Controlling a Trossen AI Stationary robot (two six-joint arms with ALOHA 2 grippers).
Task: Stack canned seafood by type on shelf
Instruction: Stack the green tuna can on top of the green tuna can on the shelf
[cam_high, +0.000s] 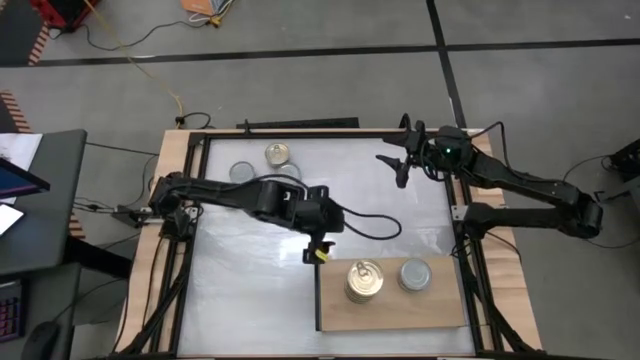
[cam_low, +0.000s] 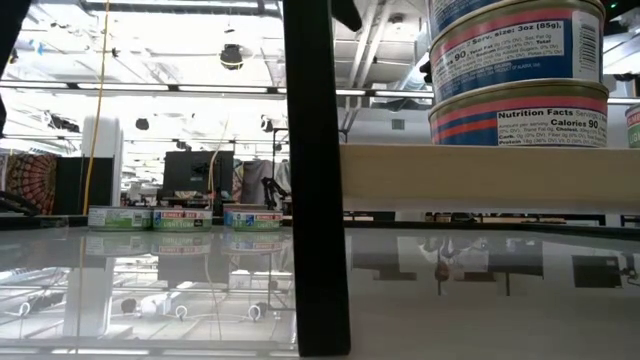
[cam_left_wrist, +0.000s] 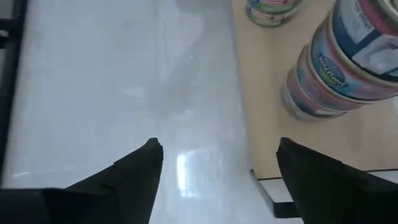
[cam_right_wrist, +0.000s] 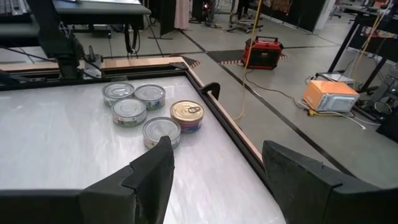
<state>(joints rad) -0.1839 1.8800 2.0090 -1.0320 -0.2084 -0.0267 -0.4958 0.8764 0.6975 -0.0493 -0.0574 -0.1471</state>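
Note:
The shelf (cam_high: 440, 310) is a light wooden board lying flat at the table's near right. On it stand a stack of gold-lidded cans (cam_high: 364, 280) and, to its right, a silver-lidded can (cam_high: 415, 275). The left wrist view shows the same stack (cam_left_wrist: 348, 68) and the board (cam_left_wrist: 292, 137). Several more cans (cam_right_wrist: 149, 109) sit together on the table's far left, one of them gold-lidded (cam_high: 278, 154). My left gripper (cam_high: 318, 254) hangs open above the table beside the shelf's far left corner, slanting down, with nothing between its fingers (cam_left_wrist: 217, 158). My right gripper (cam_high: 392, 167) waits open over the far right (cam_right_wrist: 214, 158).
Wooden rails and a dark frame (cam_high: 185, 250) run around the white tabletop (cam_high: 250, 290). A dark upright bar (cam_low: 315, 180) stands close in the low view, left of the shelf (cam_low: 480, 175). A cable (cam_high: 375, 225) loops over the table behind my left gripper.

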